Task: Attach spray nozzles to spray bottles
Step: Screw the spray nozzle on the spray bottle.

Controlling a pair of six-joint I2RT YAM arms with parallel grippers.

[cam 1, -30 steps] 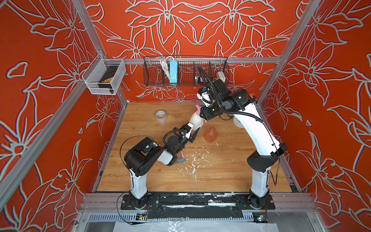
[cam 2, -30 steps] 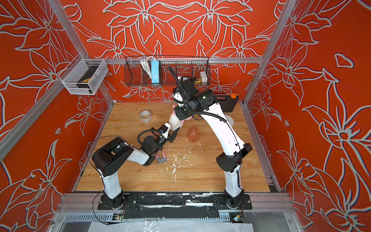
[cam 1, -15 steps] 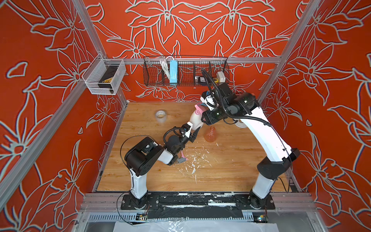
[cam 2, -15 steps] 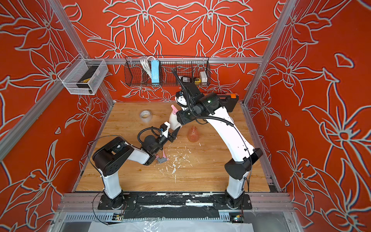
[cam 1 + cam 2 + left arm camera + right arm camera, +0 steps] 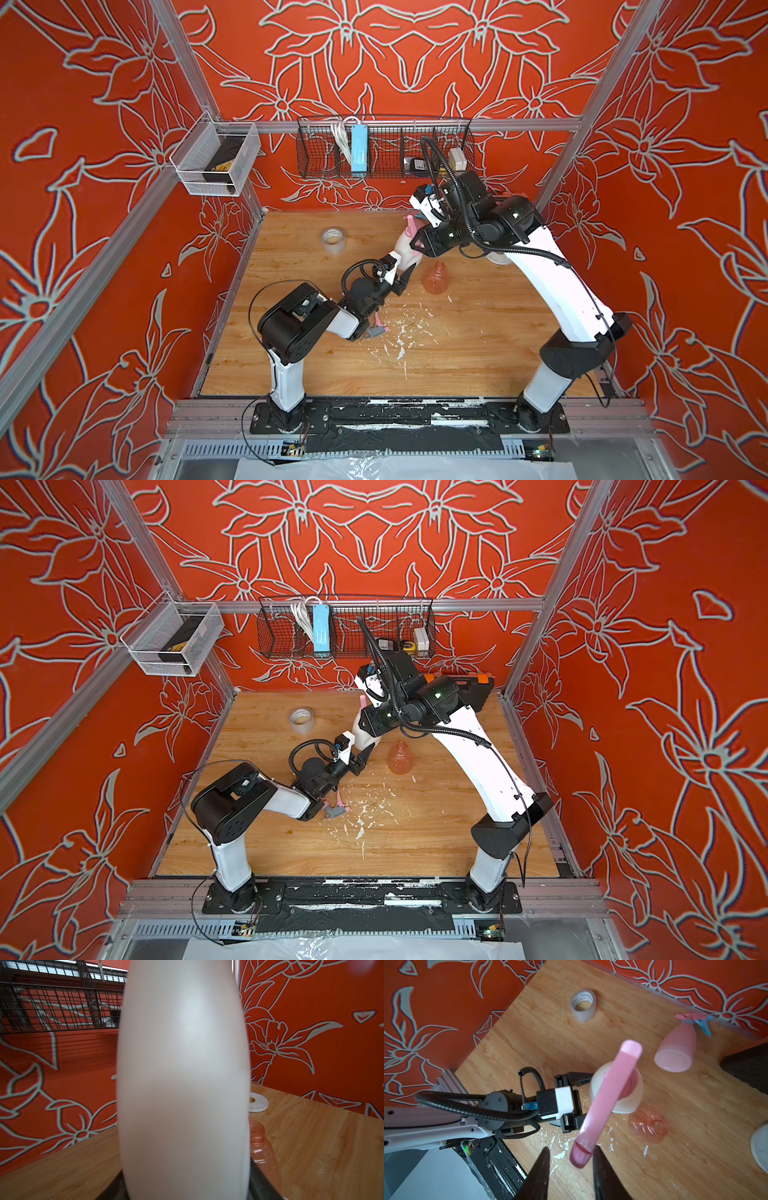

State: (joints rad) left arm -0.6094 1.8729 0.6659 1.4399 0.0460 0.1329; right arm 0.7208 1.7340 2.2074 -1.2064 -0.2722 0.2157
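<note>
Change: right arm's elbow (image 5: 582,353) had swung outward.
Left gripper (image 5: 584,1100): clamped on raised cream-white teardrop plastic bottle (image 5: 182,1084).
Right gripper (image 5: 571,1148): jaws flanked its all-pink trigger nozzle (image 5: 610,1095); grip unclear.
Bottles (image 5: 675,1051): three.
Nozzles (image 5: 376,330): three.

A clear tape roll (image 5: 333,239) sits on the wooden table (image 5: 311,365), white flecks (image 5: 401,353) scattered apart

left tool (image 5: 404,268) clamped, right tool (image 5: 572,1148) parted

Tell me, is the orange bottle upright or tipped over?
Upright: the orange bottle stands on the table, its open neck pointing up.
</note>
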